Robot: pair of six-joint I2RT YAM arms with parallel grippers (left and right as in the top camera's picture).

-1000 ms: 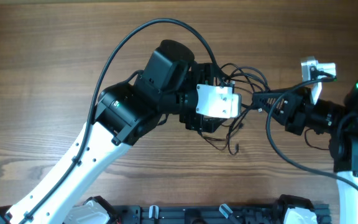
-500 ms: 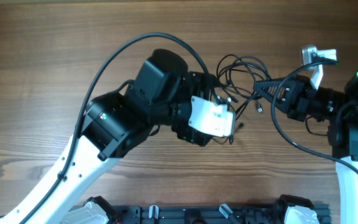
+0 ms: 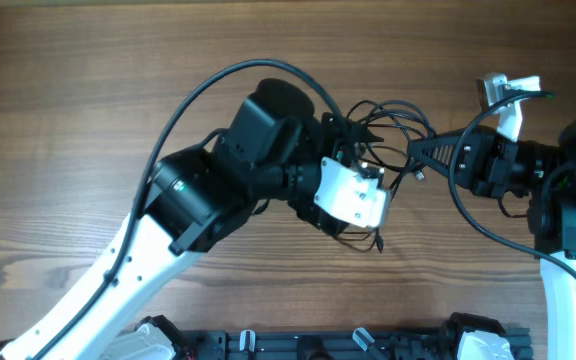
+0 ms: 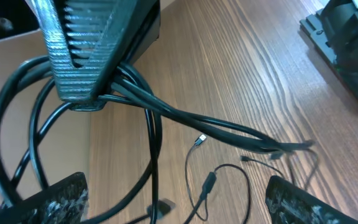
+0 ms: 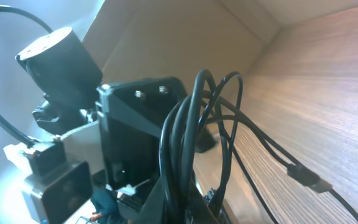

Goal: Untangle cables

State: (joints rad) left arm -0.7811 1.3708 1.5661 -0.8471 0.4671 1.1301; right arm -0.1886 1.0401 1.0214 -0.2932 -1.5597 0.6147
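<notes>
Cables [image 3: 388,112] hang bunched in our right gripper [image 3: 415,151], clamped on them over the desk [image 3: 88,80] toward its far edge. Loose strands trail down between our left gripper's [image 4: 173,202] wide jaws, so we judge that arm nearer.

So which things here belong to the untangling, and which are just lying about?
Job: thin cables; right gripper, jaws shut on the bundle; left gripper, jaws open near it.
Not the job: thick arm cable; wooden table; black rail at the near edge.
</notes>
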